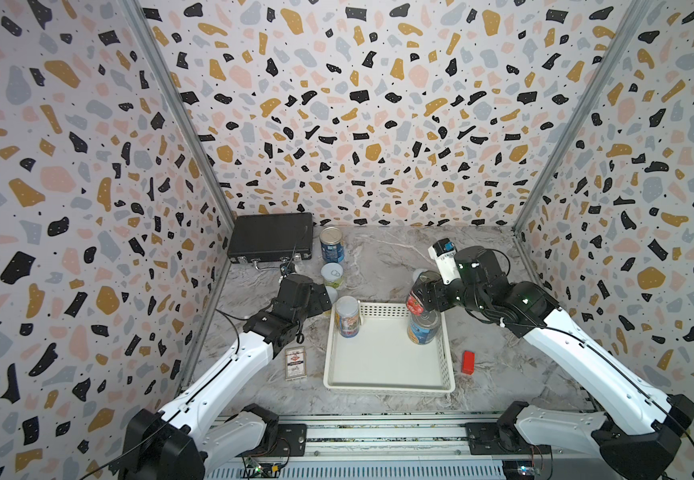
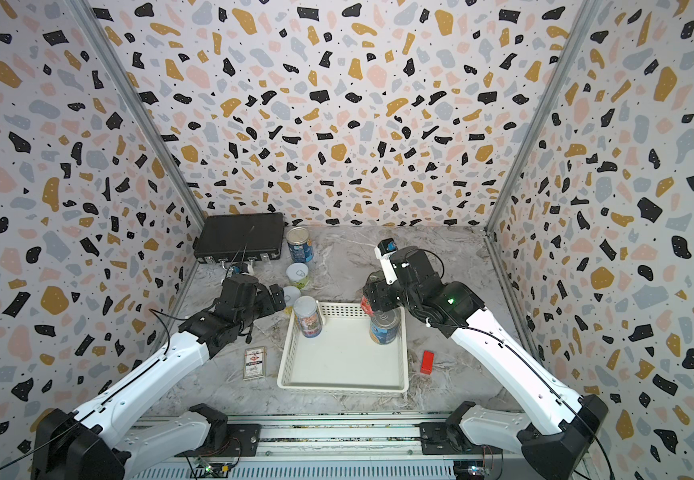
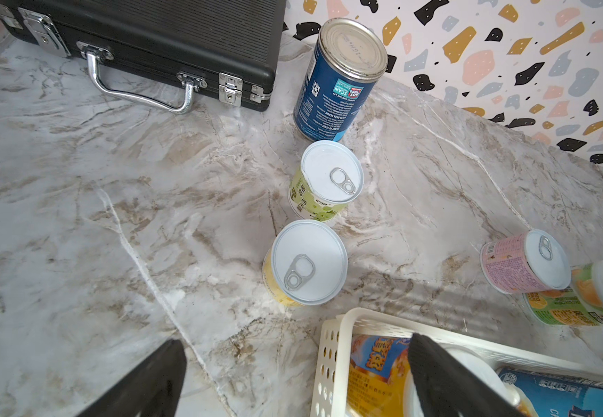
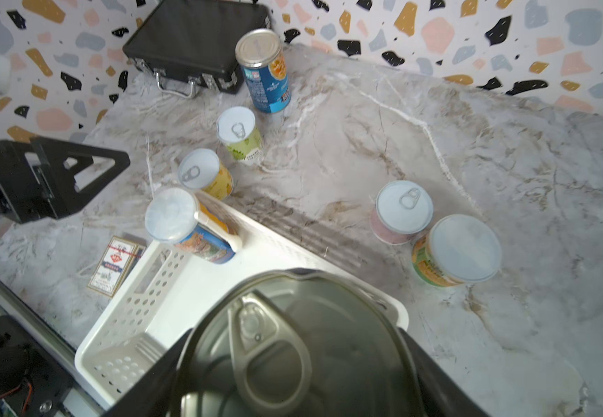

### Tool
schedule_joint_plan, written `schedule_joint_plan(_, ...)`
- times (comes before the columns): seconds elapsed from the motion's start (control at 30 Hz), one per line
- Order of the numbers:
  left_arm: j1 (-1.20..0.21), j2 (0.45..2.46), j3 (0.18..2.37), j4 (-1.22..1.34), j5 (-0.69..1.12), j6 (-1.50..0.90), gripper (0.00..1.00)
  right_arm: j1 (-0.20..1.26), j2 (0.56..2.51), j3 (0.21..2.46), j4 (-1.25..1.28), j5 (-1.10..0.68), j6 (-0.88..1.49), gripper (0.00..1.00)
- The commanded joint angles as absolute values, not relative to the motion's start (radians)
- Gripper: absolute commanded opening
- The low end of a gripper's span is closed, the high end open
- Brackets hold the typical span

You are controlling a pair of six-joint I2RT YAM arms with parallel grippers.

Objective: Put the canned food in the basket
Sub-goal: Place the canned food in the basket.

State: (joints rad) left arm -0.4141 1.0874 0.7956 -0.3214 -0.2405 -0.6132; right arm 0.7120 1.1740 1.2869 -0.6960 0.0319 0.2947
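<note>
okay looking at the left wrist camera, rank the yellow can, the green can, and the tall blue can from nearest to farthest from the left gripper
From the left gripper:
1. Yellow can, just outside the basket's corner.
2. Green can, right behind the yellow one.
3. Tall blue can, beside the black briefcase by the back wall.

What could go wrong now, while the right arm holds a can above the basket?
1. The right end effector holds a red-labelled can right above the blue can in the basket; lowering may hit it.
2. The tall can stands in the basket's far corner beside the open left end effector; a bump may tip it.
</note>
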Motion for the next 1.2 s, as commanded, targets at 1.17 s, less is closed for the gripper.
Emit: schedule_joint_plan(1.17, -0.408, 0.969, 0.746, -0.276, -0.294, -0.600, 1.00, 0.873, 1.035, 0.978, -0.469, 0.086, 0.330, 0.25)
